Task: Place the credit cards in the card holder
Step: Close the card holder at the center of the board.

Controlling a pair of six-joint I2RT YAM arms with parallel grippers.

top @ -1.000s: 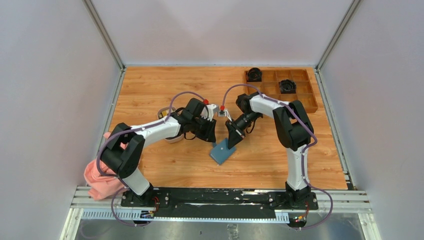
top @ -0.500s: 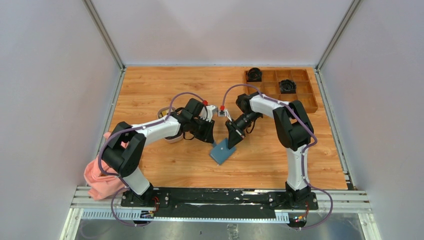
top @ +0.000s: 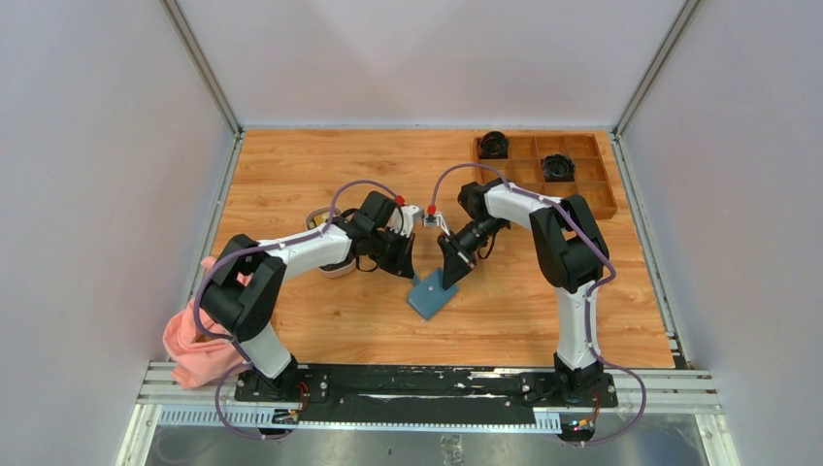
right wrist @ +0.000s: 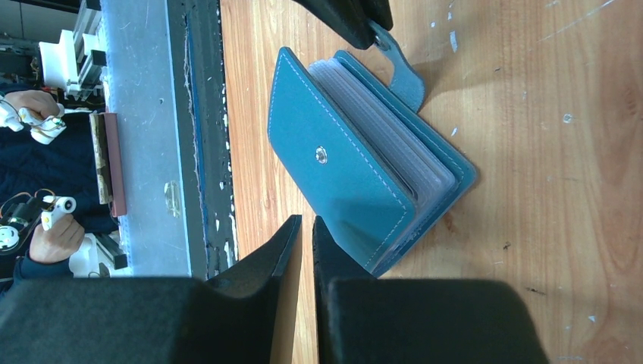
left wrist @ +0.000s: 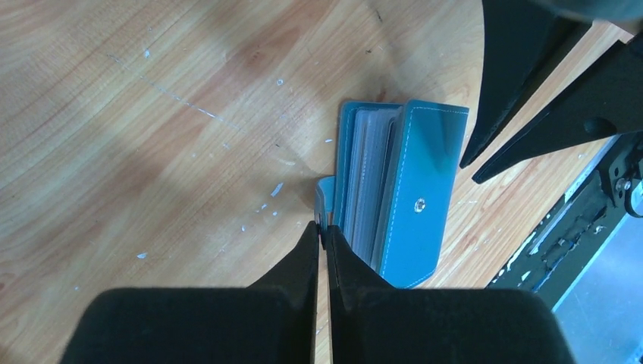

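We see the blue holder (left wrist: 413,197) lying on the table (top: 320,165). It is partly open, and its clear pockets show. Our left gripper (left wrist: 321,231) has its fingers pressed together, pinching the holder's strap (left wrist: 324,201). Our right gripper (right wrist: 306,224) is just beside the holder's cover. Its fingers are nearly together, with a thin gap and nothing in it.

Bright, even light from above. Arms cast soft, faint shadows on the table (top: 320,165). Wrist views are sharp; the card holder (right wrist: 334,174) throws a mild shadow.
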